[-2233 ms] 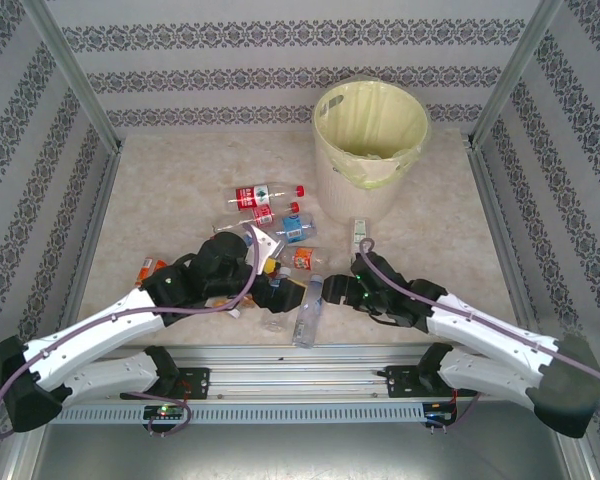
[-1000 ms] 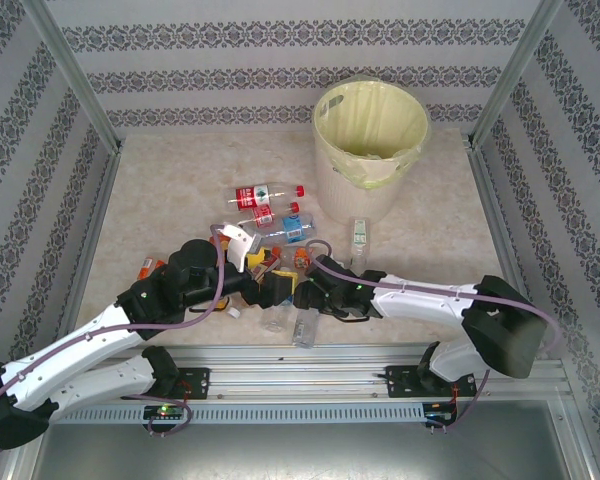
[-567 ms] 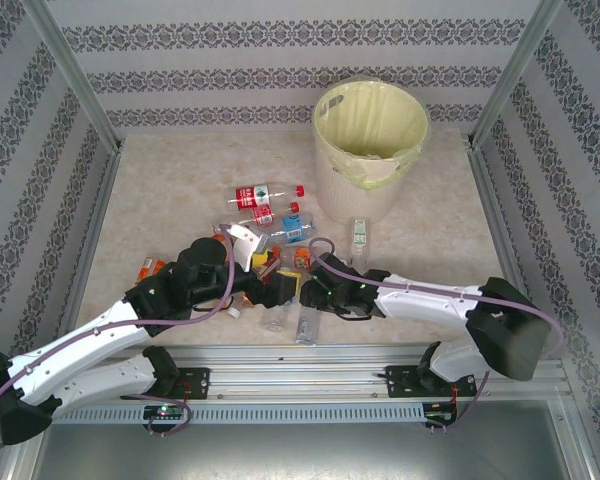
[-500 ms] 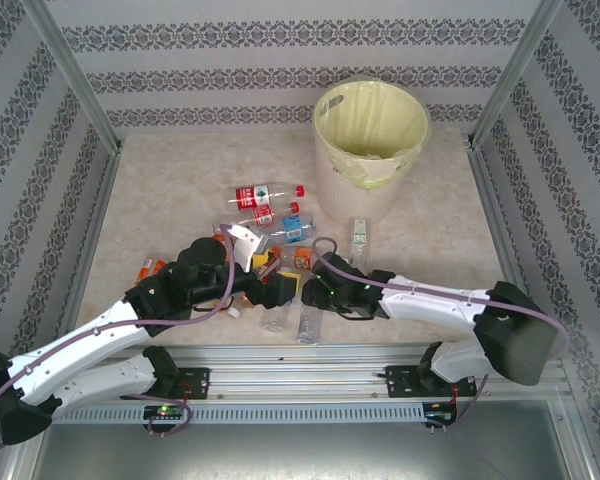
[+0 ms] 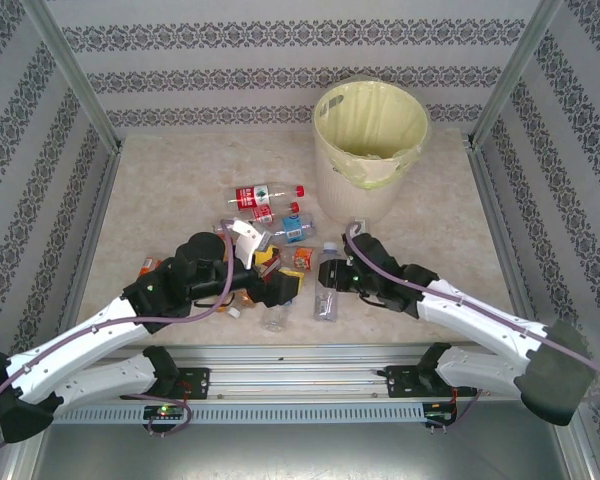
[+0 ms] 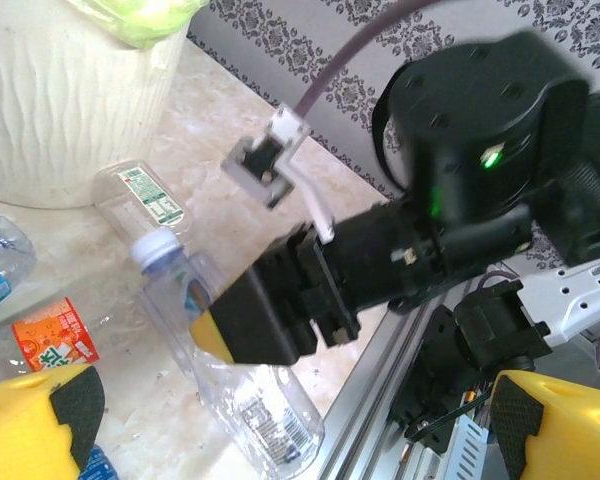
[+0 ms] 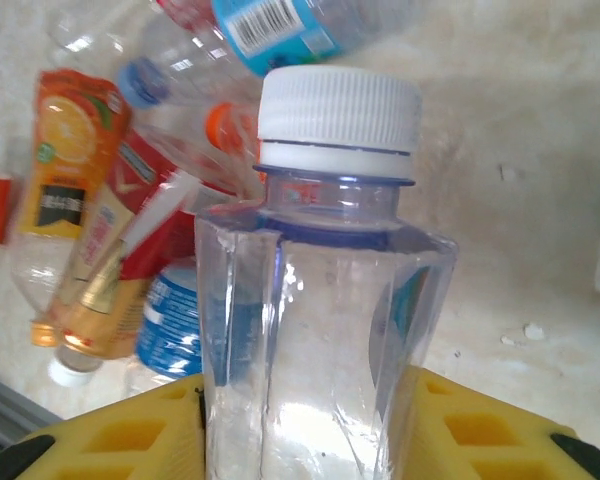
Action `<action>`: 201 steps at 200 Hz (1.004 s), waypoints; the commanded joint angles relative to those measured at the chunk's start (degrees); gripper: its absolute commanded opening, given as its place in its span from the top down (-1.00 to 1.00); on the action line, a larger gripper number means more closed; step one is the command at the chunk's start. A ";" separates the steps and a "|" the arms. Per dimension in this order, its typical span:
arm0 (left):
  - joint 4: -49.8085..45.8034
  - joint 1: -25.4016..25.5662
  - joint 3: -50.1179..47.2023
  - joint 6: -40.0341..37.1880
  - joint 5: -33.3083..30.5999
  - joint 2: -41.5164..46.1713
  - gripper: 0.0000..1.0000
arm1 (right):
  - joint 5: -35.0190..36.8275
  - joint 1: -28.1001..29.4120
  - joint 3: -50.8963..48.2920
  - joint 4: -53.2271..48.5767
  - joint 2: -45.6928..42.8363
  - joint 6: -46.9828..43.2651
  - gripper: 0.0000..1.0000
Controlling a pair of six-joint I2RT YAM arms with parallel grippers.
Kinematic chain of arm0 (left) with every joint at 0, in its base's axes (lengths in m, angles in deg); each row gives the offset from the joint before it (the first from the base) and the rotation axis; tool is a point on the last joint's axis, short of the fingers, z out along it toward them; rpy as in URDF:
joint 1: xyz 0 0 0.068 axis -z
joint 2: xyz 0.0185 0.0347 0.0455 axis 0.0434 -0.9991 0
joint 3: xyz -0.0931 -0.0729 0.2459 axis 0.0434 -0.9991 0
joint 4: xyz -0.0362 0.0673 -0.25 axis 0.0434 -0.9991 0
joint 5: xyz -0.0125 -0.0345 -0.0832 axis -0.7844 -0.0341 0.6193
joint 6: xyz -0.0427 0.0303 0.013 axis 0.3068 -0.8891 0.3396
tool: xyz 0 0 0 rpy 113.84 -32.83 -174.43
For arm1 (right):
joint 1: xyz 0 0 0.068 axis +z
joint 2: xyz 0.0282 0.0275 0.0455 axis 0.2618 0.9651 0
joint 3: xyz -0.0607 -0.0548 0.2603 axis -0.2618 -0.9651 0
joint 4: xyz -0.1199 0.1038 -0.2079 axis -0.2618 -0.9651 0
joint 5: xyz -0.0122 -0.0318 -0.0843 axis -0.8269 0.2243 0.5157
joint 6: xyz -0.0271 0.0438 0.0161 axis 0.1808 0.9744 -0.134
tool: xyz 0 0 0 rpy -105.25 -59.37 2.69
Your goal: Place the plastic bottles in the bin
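The right gripper [image 5: 327, 283] is clamping the body of a clear white-capped bottle [image 7: 320, 300] near the table's [image 5: 180, 190] middle, just in front of the bin [image 5: 352, 190] that is standing by the far edge, while the left gripper [image 5: 283, 287] is hovering wide apart beside the other plastic bottles [image 5: 265, 195].

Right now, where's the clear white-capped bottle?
Top view, centre: the clear white-capped bottle is in the right gripper, right of the bottle pile, in front of the bin.
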 commanded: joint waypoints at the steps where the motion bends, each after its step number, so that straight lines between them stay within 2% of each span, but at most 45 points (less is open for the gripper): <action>1: 2.75 -0.05 2.49 -0.93 1.73 -0.76 -1.00 | -2.33 -2.02 6.75 -3.88 -2.68 -7.96 0.11; 38: 5.76 -0.40 2.20 -0.27 2.48 -1.11 -1.00 | -5.38 -6.52 17.58 -8.01 -2.24 -14.41 0.10; 73: 10.20 -0.67 2.08 1.64 4.48 -3.31 -1.00 | -5.70 -10.95 30.94 -11.77 2.06 -20.46 0.10; 104: 10.29 -0.78 3.31 2.05 5.39 -4.84 -1.00 | -6.02 -16.07 42.99 -13.65 7.21 -24.73 0.11; 144: 10.70 -0.85 3.44 2.53 5.26 -6.07 -1.00 | -8.25 -24.12 55.84 -14.04 15.43 -26.08 0.11; 201: 12.06 -0.84 1.59 4.40 5.58 -7.01 -1.00 | -7.20 -30.12 73.26 -15.47 28.73 -26.94 0.11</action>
